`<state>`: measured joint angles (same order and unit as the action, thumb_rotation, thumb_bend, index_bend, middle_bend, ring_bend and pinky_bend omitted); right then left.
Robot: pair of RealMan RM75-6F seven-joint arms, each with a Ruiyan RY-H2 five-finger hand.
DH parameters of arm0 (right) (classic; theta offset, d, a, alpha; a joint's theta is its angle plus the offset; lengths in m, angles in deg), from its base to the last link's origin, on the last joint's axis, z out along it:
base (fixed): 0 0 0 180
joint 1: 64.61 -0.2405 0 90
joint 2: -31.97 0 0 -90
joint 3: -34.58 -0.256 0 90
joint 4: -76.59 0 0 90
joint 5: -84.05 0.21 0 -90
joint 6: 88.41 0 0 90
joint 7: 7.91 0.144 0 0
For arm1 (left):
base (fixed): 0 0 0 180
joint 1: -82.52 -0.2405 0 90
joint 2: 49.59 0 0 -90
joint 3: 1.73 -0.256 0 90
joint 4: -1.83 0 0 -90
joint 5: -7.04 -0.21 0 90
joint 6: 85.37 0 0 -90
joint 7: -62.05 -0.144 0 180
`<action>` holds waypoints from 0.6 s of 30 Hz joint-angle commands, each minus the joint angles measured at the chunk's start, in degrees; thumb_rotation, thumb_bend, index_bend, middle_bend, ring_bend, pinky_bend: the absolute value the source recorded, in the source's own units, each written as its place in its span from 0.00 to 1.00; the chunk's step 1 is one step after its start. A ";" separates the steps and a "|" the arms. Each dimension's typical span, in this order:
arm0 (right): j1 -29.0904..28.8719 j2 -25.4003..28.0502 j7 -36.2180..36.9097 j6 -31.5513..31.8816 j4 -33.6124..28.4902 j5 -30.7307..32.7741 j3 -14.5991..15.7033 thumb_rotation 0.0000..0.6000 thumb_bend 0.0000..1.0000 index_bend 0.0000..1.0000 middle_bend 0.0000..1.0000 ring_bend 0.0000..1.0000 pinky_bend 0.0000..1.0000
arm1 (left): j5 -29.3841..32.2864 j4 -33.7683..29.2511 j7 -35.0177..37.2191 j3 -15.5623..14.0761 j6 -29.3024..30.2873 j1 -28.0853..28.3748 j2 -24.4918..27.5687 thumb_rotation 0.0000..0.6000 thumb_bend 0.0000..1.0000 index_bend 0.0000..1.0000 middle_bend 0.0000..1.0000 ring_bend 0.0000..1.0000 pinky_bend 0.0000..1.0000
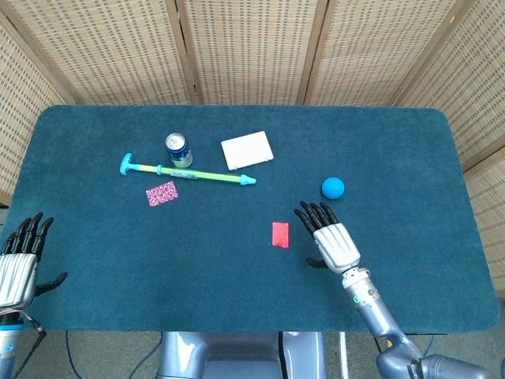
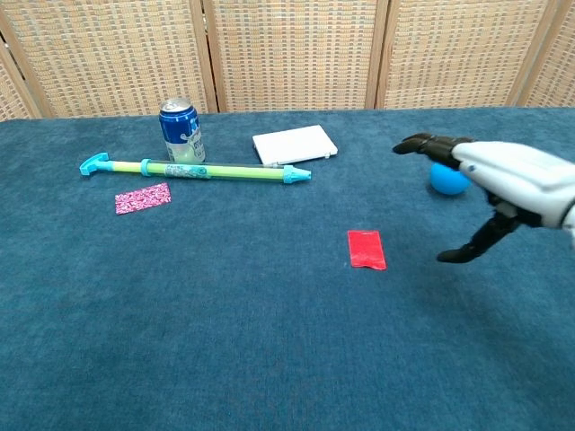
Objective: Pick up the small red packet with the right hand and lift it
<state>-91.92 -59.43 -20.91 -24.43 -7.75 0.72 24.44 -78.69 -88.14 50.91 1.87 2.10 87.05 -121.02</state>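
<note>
the small red packet (image 1: 280, 234) is seen flat on the table (image 1: 237, 276), just left of the right hand (image 1: 331, 237), untouched. its fingers (image 2: 427, 144) are spread and nothing is grasped; the left hand (image 1: 20, 264) is likewise released.

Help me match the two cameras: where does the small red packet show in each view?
Head view: the small red packet lies flat near centre, just left of the right hand.
Chest view: the packet lies right of centre, left of that hand.
Shared landmark: the blue ball.
</note>
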 commanded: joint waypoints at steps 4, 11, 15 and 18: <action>-3.07 -6.78 -1.88 -2.56 4.31 3.96 -1.80 1.00 0.12 0.00 0.00 0.00 0.00 | 1.01 0.30 0.39 0.44 -0.69 0.30 0.05 1.00 0.09 0.00 0.00 0.00 0.14; -5.17 -13.50 -4.64 -2.91 9.61 7.06 -3.19 1.00 0.12 0.00 0.00 0.00 0.00 | 2.06 0.48 1.42 0.95 -1.04 0.40 0.36 1.00 0.10 0.00 0.00 0.00 0.14; -6.12 -16.34 -5.85 -2.93 12.47 8.14 -3.55 1.00 0.12 0.00 0.00 0.00 0.00 | 2.70 0.61 2.18 1.21 -1.44 0.51 0.59 1.00 0.10 0.00 0.00 0.00 0.14; -6.97 -18.03 -6.64 -3.29 14.92 8.91 -3.93 1.00 0.12 0.00 0.00 0.00 0.00 | 3.09 0.65 2.71 1.37 -1.66 0.56 0.77 1.00 0.10 0.00 0.00 0.00 0.14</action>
<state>-98.32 -76.57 -27.02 -27.48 6.13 9.05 20.83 -75.66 -87.50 53.53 3.20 0.49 87.60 -120.30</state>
